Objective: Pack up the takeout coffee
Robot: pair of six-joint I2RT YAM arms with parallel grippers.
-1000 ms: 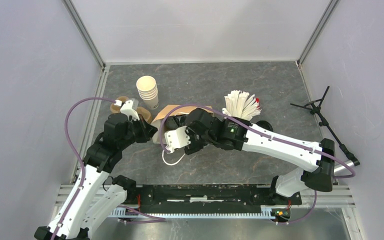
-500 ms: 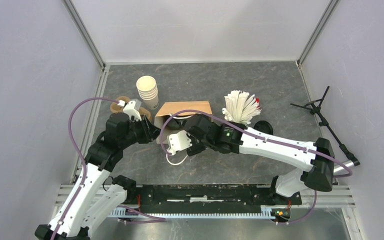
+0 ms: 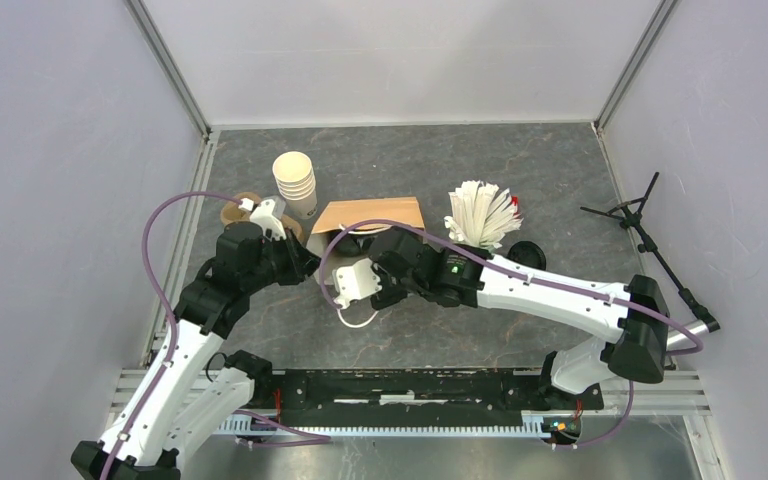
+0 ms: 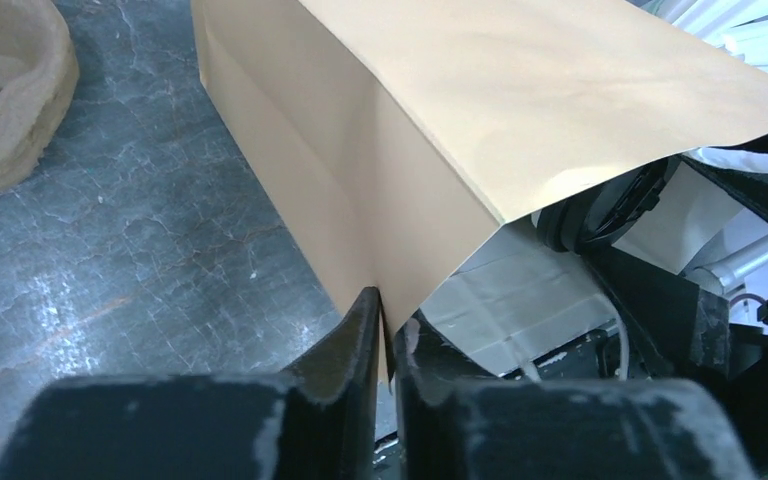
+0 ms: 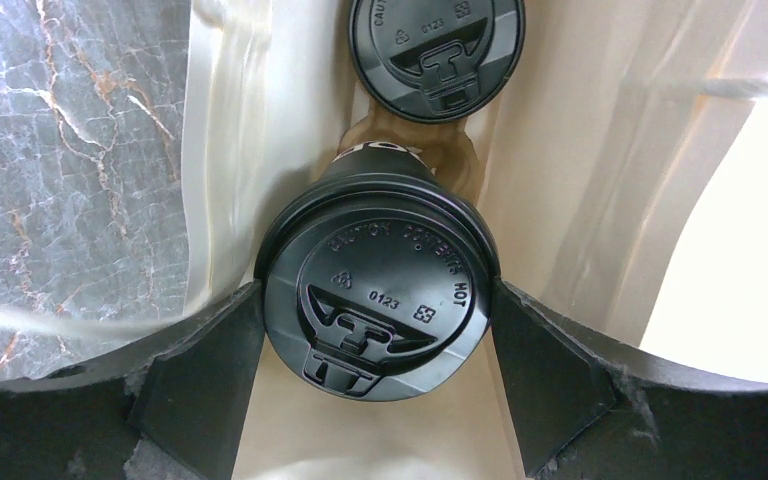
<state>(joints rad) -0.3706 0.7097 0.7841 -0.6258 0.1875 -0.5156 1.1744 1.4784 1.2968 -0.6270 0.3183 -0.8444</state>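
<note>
A small paper cup under a round black plastic lid [image 5: 380, 300] sits inside the mouth of the brown paper bag [image 3: 365, 213], its lid facing the right wrist camera. It lies squarely between the two dark fingers [image 5: 200, 380] of the right hand [image 5: 375, 298]. One pad is at its 9 o'clock and one at its 3 o'clock, both beside the lid's rim, so the hand is only straddling this cup with its jaws spread wide. A second black-lidded cup [image 5: 437, 50] lies deeper in the bag, just beyond the first at 12 o'clock. The bag's pale inner walls run close outside each finger, leaving little slack sideways. From above, the bag lies with its mouth toward 6 o'clock and its white cord handle [image 3: 358, 320] looped on the grey marbled counter [image 3: 410, 160]. At the bag's 8 o'clock the left hand [image 4: 388, 335] is clenched on the paper's edge, which runs down between its nearly closed fingers. A brown moulded pulp carrier [image 4: 0, 90] lies at the bag's 9 o'clock. A stack of lidless cream cups [image 3: 295, 183] stands at 10 o'clock, near the corner of the bag. A bundle of white sticks [image 3: 482, 213] stands just beside the bag at 3 o'clock. Bare counter runs from the bag toward 12 o'clock as far as the back wall, and toward 6 o'clock from beyond the right hand and the cord handle as far as the arm bases.
</note>
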